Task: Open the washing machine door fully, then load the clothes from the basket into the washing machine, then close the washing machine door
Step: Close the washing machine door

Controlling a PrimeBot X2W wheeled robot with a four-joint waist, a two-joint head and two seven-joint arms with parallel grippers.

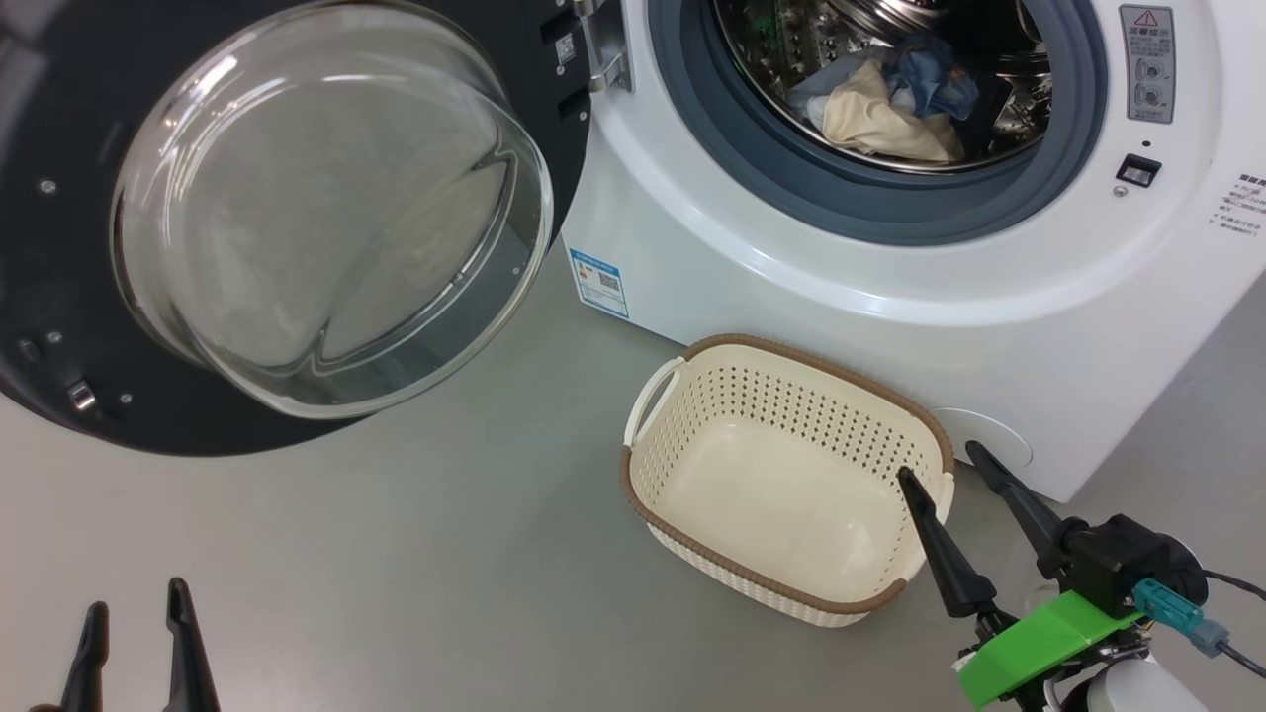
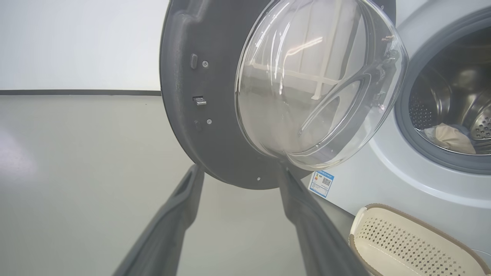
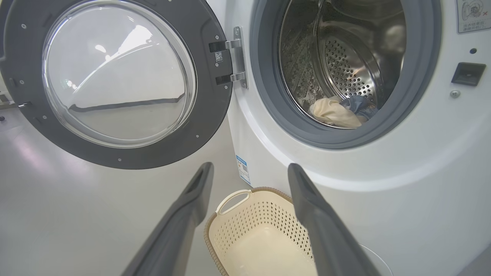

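Clothes (image 1: 890, 99) partly hidden low in drum (image 1: 781, 44), washing machine door (image 1: 59, 326) cropped, left hand (image 1: 136, 595) and right hand (image 1: 940, 461) spread.

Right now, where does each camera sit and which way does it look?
Head view: on the head, looking down at the cream-white perforated plastic basket before the white front-loading washing machine; open left jaws lower left, open right jaws lower right.
Left wrist view: on the left wrist, facing the round black-rimmed glass door; its dark fingers rise from below.
Right wrist view: on the right wrist, facing blue-and-cream clothes in the drum; fingers flank the basket.
Both wrist views share door, basket, clothes.
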